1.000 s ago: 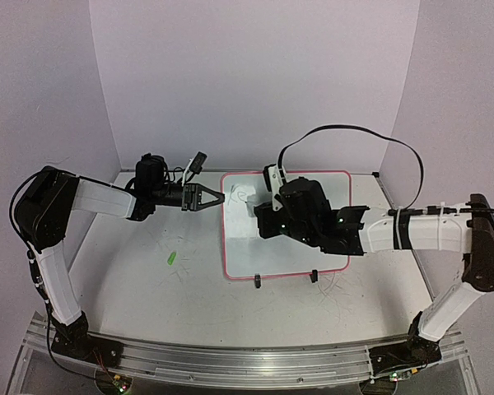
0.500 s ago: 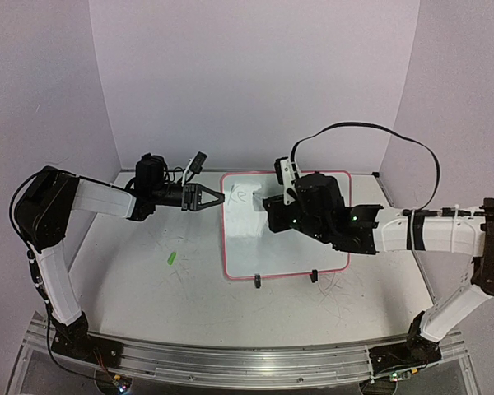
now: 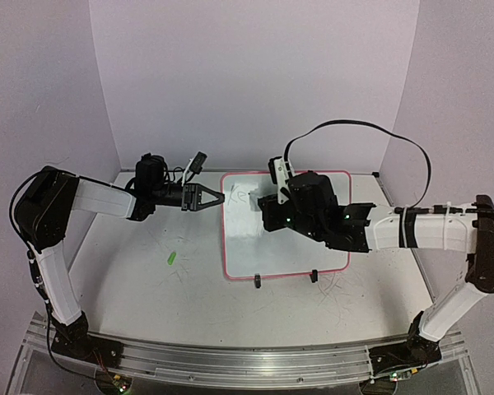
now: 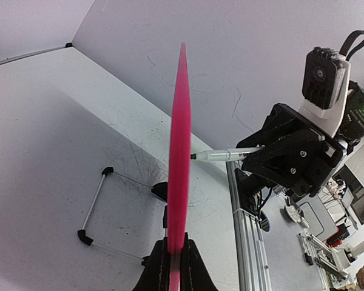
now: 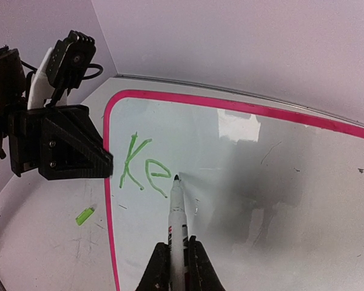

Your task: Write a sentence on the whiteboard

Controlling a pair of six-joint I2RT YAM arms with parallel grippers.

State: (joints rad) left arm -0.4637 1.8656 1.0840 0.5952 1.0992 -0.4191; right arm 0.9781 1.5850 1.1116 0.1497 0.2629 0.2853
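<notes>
The whiteboard (image 3: 263,255), white with a pink frame, lies tilted at the table's middle. Its face shows in the right wrist view (image 5: 279,200) and its pink edge in the left wrist view (image 4: 179,151). The sentence (image 5: 142,167) reads "Ke" in green near the board's top left; it is faint in the top view (image 3: 240,195). My left gripper (image 3: 216,198) is shut on the board's left edge, as the left wrist view (image 4: 175,267) shows. My right gripper (image 5: 177,254) is shut on a white marker (image 5: 176,224). The marker's tip touches the board just right of the "e".
A green marker cap (image 3: 171,257) lies on the table left of the board, also in the right wrist view (image 5: 84,216). Two black feet (image 3: 257,282) stand at the board's near edge. A wire stand (image 4: 94,203) shows behind the board. Walls close the back and sides.
The right gripper moved toward the board's top with the marker, then slightly left. The letter "e" has been finished after the "K". The left arm has not moved.
</notes>
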